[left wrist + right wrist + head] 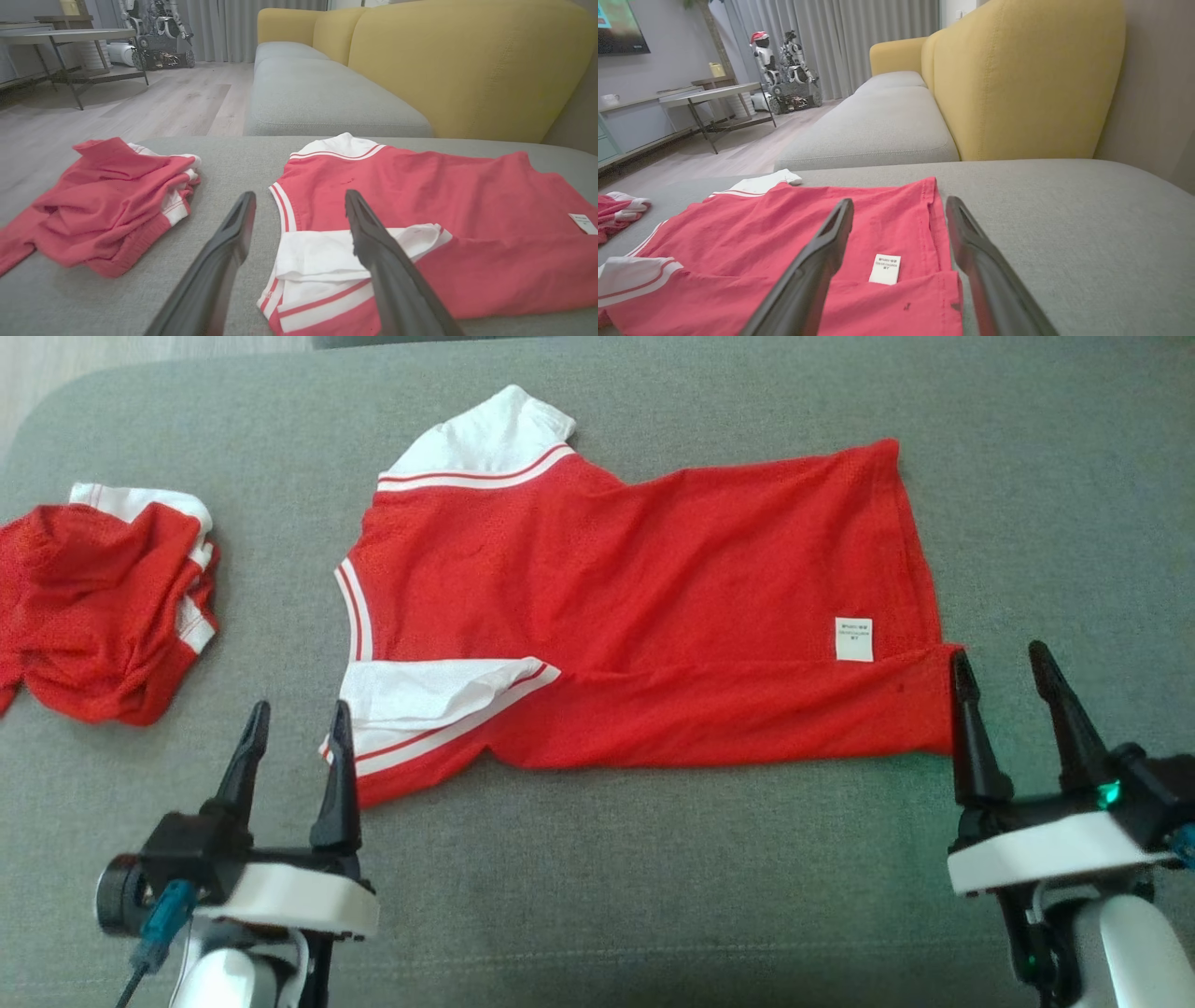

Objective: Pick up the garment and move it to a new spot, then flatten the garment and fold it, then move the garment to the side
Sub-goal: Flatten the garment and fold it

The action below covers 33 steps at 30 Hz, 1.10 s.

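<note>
- The red shirt [635, 607] was laid out sideways on the grey cushion [653, 859], collar end to the left, hem to the right.
- Its near long edge was folded up over the body. The near white sleeve [420, 695] was tucked in with that fold, and the far white sleeve [485, 434] poked out at the top.
- A small white label [853, 639] sat near the hem end, just above the folded edge.
- The left gripper [300, 714] was at the near-left corner by the near sleeve, fingers spread wide and nothing between them. Its right finger overlapped the sleeve edge in the head view, but honestly I couldn't tell if it touched.
- The right gripper [1001, 658] was at the near-right hem corner, fingers also apart and empty, left finger right up against the corner of the cloth.
- A second red-and-white garment [93, 616] lay crumpled in a heap off to the left, apart from the shirt.
- A yellow sofa back [467, 70] stood behind the cushion.
</note>
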### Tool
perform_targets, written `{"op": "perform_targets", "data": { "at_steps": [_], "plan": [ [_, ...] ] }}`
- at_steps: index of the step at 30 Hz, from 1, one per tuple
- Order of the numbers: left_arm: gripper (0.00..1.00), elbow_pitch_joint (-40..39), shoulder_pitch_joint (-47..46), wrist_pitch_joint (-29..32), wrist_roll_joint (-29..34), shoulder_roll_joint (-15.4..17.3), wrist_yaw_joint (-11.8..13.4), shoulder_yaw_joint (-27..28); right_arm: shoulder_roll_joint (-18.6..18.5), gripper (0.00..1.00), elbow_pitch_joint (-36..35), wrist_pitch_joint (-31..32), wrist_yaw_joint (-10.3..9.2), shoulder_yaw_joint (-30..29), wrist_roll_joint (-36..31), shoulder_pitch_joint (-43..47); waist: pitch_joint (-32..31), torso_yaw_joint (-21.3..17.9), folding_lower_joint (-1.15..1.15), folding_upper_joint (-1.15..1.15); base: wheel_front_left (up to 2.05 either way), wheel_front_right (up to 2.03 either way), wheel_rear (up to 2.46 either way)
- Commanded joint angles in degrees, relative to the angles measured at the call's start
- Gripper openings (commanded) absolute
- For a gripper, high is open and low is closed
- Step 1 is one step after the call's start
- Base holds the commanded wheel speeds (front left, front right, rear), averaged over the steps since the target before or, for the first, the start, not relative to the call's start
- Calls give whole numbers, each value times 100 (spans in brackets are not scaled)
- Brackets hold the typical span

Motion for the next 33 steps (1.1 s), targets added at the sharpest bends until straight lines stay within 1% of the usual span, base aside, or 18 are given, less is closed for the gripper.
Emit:
{"op": "perform_targets", "data": {
  "at_steps": [1, 9, 14, 17, 21, 22, 26, 33],
  "plan": [
    [100, -230, -147, -68, 27, 100, 45, 216, -6, 100, -248, 46, 43, 58, -2, -33, -31, 4, 0, 0, 0, 0, 0],
    [100, -145, -102, -69, -10, 120, -40, 248, 93, 100, -411, 206, 43, -35, -34, 112, -123, 1, 0, 0, 0, 0, 0],
    [100, -1, -152, -68, -58, 116, -106, 206, 121, 100, -371, 311, 43, -61, -16, 136, -130, 12, 0, 0, 0, 0, 0],
    [100, 184, -234, -37, -146, 104, -199, 159, 127, 100, -214, 435, 43, -98, -17, 104, -109, 29, 0, 0, 0, 0, 0],
    [100, 590, -331, 145, -278, 84, -344, 68, 116, 100, 158, 761, 43, -199, -80, 72, 2, 72, 0, 0, 0, 0, 0],
    [100, 590, -331, 145, -278, 84, -344, 68, 116, 100, 158, 761, 43, -199, -80, 72, 2, 72, 0, 0, 0, 0, 0],
    [100, 1080, -482, 392, -472, 25, -472, 17, 115, 100, 458, 1033, 43, -327, -98, -20, 197, 112, 0, 0, 0, 0, 0],
    [100, 1752, -707, 616, -707, -40, -561, 6, 148, 100, 814, 1323, 43, -431, -140, -200, 402, 88, 0, 0, 0, 0, 0]
  ]
}}
